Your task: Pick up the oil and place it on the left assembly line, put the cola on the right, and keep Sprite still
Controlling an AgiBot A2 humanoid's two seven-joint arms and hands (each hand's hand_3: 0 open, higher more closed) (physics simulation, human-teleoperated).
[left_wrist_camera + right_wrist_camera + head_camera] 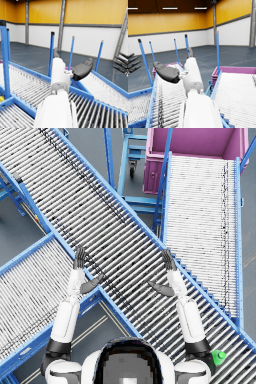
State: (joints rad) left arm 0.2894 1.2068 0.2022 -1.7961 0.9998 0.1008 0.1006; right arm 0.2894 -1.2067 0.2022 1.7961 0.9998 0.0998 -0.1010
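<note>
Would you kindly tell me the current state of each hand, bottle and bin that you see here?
left hand: open, holding nothing, over the conveyor.
right hand: open, holding nothing, over the same conveyor.
green bottle: on the conveyor by the right arm, untouched, mostly hidden.
purple bin: open-topped, nothing visible inside.

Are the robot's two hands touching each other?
Apart. The head view shows the left hand and right hand with bare conveyor rollers plainly between them.
</note>
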